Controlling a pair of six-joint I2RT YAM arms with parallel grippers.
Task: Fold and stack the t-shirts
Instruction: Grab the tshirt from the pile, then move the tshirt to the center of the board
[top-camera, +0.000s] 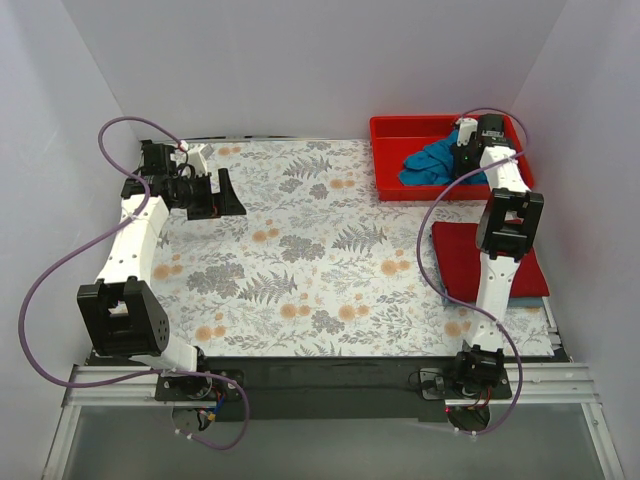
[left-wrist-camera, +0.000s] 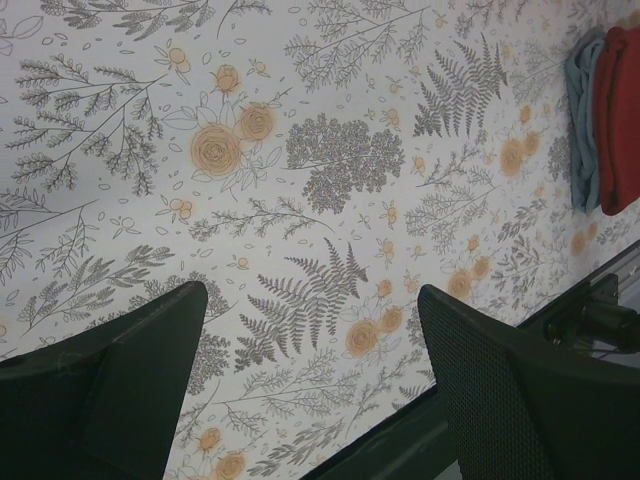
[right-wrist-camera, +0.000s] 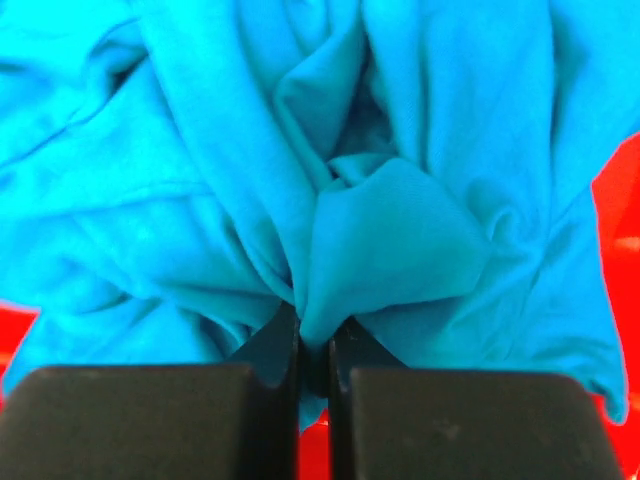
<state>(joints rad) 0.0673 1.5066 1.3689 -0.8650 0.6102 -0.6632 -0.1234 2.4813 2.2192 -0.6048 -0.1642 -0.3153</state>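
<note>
A crumpled teal-blue t-shirt (top-camera: 428, 165) lies in the red tray (top-camera: 390, 165) at the back right. My right gripper (top-camera: 458, 157) is down in the tray, and in the right wrist view the right gripper (right-wrist-camera: 314, 335) is shut on a pinched fold of the teal-blue t-shirt (right-wrist-camera: 300, 150). A folded red t-shirt (top-camera: 462, 262) lies flat on the right side of the table, and the edge of a bluish one (top-camera: 540, 298) shows under it. My left gripper (top-camera: 230, 192) hangs open over the back left of the table, with nothing between its fingers (left-wrist-camera: 480, 380).
A floral cloth (top-camera: 300, 260) covers the table. The left wrist view shows the folded red t-shirt (left-wrist-camera: 620, 120) and the bluish t-shirt (left-wrist-camera: 583, 120) stacked at its upper right. White walls close in the back and both sides. The tray floor (right-wrist-camera: 620, 200) shows beside the teal cloth.
</note>
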